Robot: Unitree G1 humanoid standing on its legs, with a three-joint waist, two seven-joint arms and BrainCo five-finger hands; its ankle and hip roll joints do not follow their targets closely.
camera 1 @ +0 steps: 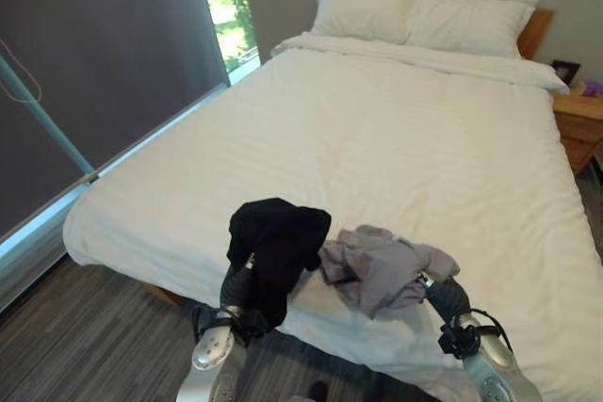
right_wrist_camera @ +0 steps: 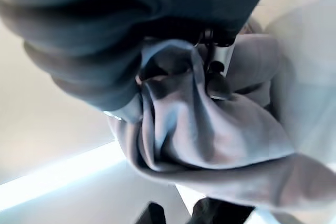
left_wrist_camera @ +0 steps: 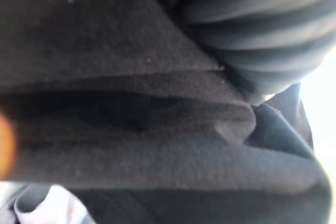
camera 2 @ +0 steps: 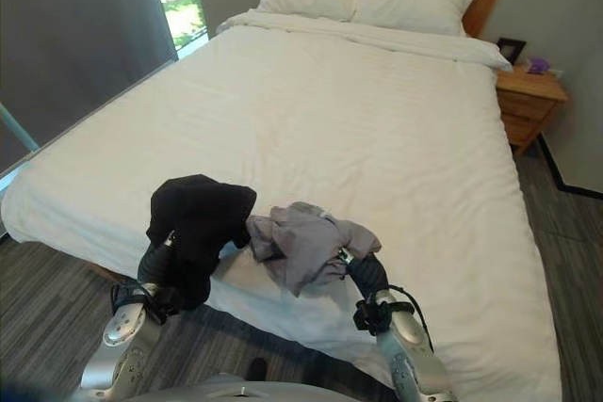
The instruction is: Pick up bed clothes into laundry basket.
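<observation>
A black garment [camera 1: 276,237] is draped over my left hand [camera 1: 237,281], which is raised over the foot corner of the bed; the cloth hangs down and covers the hand past its dark wrist cover [left_wrist_camera: 252,19]. To its right is a crumpled grey garment [camera 1: 382,265], bunched up at the bed's foot edge. My right hand [camera 1: 445,296] is shut on it. In the right wrist view a silver finger [right_wrist_camera: 219,64] curls into the grey folds [right_wrist_camera: 210,129].
The wide white bed [camera 1: 396,138] stretches ahead, with two pillows [camera 1: 367,11] at the headboard. At the far right stands a wooden nightstand [camera 1: 579,124]. A dark blind and window [camera 1: 104,63] line the left side. Grey floor [camera 1: 85,345] lies at the lower left.
</observation>
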